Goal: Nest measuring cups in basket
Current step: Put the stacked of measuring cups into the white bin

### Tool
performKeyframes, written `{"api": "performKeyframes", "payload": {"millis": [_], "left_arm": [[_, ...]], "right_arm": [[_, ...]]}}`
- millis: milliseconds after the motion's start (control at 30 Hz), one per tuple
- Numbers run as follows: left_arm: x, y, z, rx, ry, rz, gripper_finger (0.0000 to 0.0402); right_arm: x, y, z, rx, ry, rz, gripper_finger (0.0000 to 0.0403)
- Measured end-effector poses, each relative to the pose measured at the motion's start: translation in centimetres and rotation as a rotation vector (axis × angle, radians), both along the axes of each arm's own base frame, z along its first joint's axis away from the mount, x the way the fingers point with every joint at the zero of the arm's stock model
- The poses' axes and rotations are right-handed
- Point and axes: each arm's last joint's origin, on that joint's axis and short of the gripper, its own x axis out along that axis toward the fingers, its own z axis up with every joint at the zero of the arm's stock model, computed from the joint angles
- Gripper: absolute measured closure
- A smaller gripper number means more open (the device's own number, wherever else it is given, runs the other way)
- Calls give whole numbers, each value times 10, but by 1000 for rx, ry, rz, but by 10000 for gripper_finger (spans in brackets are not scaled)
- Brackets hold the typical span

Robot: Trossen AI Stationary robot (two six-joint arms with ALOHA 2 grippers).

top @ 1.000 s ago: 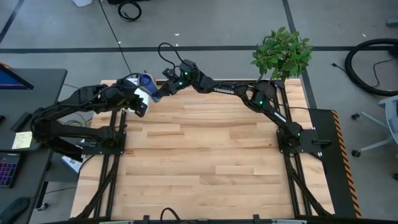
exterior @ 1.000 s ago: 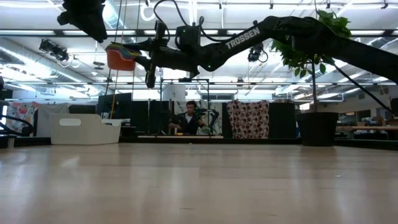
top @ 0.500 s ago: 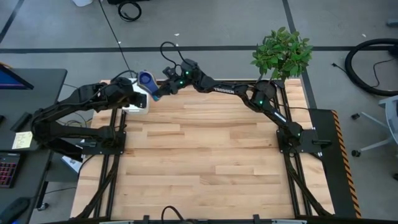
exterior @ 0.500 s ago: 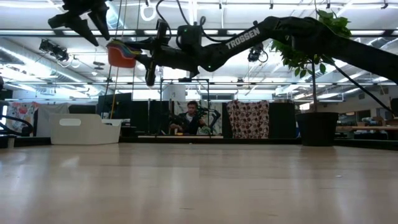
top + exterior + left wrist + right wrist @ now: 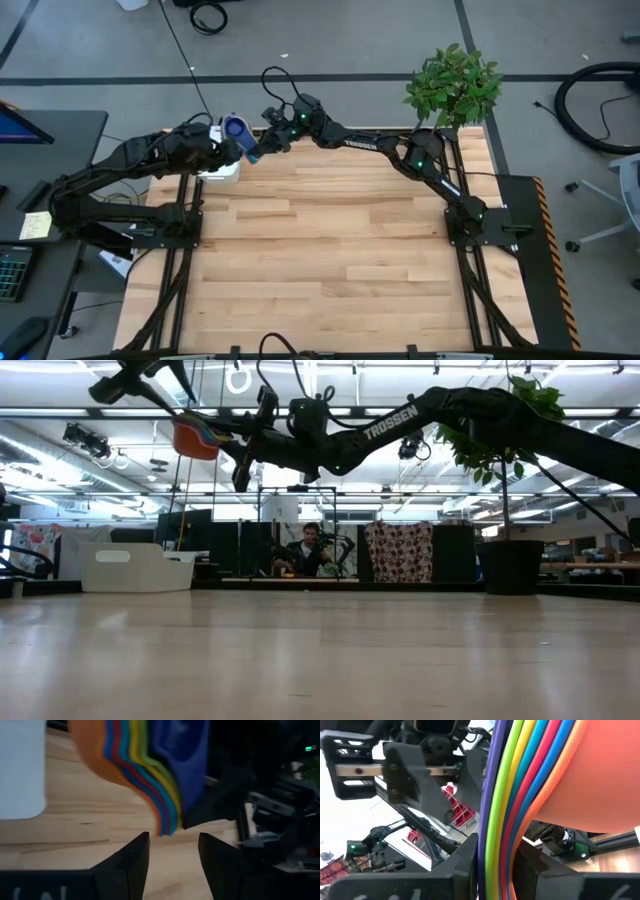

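Note:
The measuring cups [image 5: 236,129] are nested in one stack, dark blue on top and orange outermost [image 5: 194,438], held high above the table's far left corner. My right gripper [image 5: 502,862] is shut on their handles, its arm reaching across from the right. My left gripper [image 5: 172,855] stands open just beside the stack, on its left and near side, touching nothing; it also shows in the low view [image 5: 150,380]. The white basket [image 5: 135,567] rests on the table at the far left, partly hidden under my left arm in the high view [image 5: 222,172]. My right gripper pinches the stacked handles [image 5: 506,827] between its two fingers. The coloured edges of several handles show side by side in the gap. The fingers come roughly level from the table's right. The stack is lifted clear of the table and tilted, its bowls beyond the fingertips.
A potted plant [image 5: 453,85] stands at the table's far right corner. The wooden tabletop [image 5: 330,250] stretches toward the near edge. A person sits in the room beyond the table [image 5: 305,552].
My left gripper has opened beside the cup stack, rolled about its own axis and moved slightly closer to the cups. The stack stays aloft in my right gripper and has tipped a little.

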Motion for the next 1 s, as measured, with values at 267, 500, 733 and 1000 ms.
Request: {"api": "performKeyframes", "payload": {"millis": [267, 500, 733, 1000], "left_arm": [[5, -3, -15, 14, 51, -14, 228], [26, -3, -44, 64, -16, -60, 228], [24, -6, -46, 46, -5, -155, 228], [25, -8, -41, 94, -27, -271, 228]], "right_arm": [[-2, -3, 0, 34, 19, 0, 316], [-3, -4, 0, 31, 27, 38, 316], [-4, -7, 0, 29, 29, 43, 316], [-7, -12, 0, 46, 44, 52, 316]]}}
